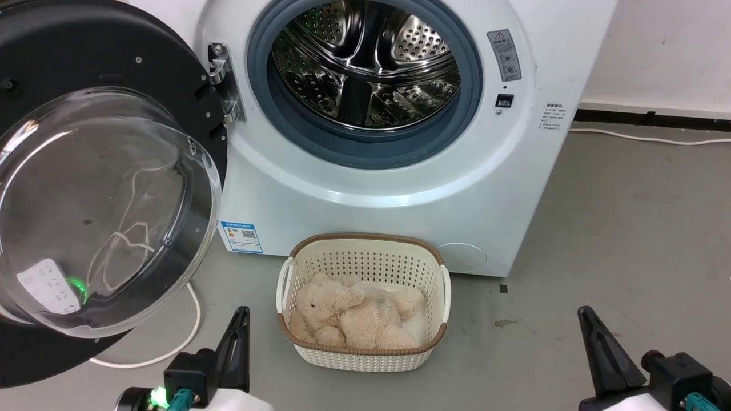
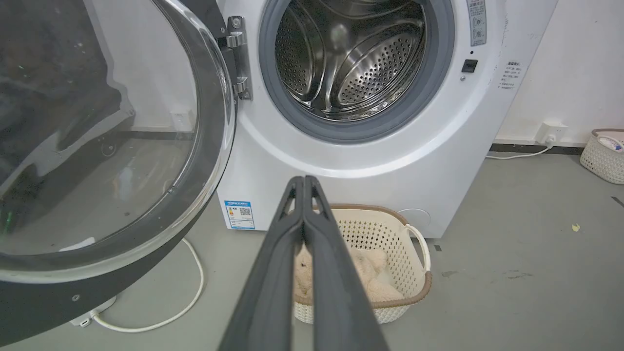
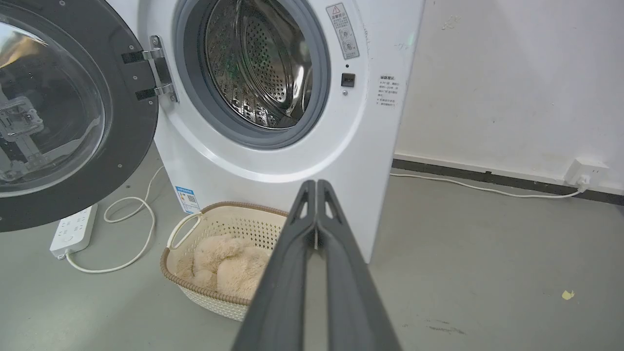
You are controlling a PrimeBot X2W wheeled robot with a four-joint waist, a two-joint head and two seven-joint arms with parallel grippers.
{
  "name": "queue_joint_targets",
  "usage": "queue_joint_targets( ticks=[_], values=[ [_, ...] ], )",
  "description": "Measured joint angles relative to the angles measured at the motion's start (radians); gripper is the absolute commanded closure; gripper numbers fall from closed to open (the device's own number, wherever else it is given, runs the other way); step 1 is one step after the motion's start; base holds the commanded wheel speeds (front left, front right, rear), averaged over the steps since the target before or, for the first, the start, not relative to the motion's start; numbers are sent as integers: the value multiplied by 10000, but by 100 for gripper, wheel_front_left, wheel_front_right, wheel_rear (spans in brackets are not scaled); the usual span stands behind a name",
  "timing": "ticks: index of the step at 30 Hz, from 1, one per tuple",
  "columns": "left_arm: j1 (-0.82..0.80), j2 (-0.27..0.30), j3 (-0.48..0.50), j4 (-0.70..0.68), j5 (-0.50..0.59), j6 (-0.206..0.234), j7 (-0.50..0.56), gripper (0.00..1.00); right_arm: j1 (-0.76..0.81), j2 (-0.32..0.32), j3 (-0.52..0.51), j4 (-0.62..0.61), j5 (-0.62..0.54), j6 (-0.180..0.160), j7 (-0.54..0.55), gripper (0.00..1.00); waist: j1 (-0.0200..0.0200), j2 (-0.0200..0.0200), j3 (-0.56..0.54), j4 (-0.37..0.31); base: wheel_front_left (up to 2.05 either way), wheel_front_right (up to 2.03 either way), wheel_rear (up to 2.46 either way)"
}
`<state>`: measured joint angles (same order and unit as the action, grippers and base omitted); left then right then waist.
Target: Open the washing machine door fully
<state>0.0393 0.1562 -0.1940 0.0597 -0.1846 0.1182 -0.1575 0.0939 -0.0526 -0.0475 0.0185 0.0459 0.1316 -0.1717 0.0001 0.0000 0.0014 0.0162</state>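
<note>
The left claw [image 1: 242,314] and the right claw [image 1: 583,313] are each formed of two long, matte dark-grey fingers [image 2: 273,273], tapered to a narrow tip and pierced by slim triangular cut-outs near the ends. Each is carried on a blocky black mount [image 1: 191,374]. Beside a white forearm shell [image 1: 228,402], teal fittings [image 1: 181,399] and a green light [image 1: 157,395] are seen.

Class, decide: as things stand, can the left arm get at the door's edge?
Probably yes. The left gripper, shut, sits just right of the door, and only a cable lies between them; the basket stands off to its other side.
</note>
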Motion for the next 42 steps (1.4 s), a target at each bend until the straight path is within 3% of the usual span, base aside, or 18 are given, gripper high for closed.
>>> queue_joint_targets(
  ticks=[42],
  values=[
    [-133,-520,993,-291,959,-614,794,100,-428,0,242,-61,-203,0,903,100,0,0,-7,-85,0,0,0]
  ],
)
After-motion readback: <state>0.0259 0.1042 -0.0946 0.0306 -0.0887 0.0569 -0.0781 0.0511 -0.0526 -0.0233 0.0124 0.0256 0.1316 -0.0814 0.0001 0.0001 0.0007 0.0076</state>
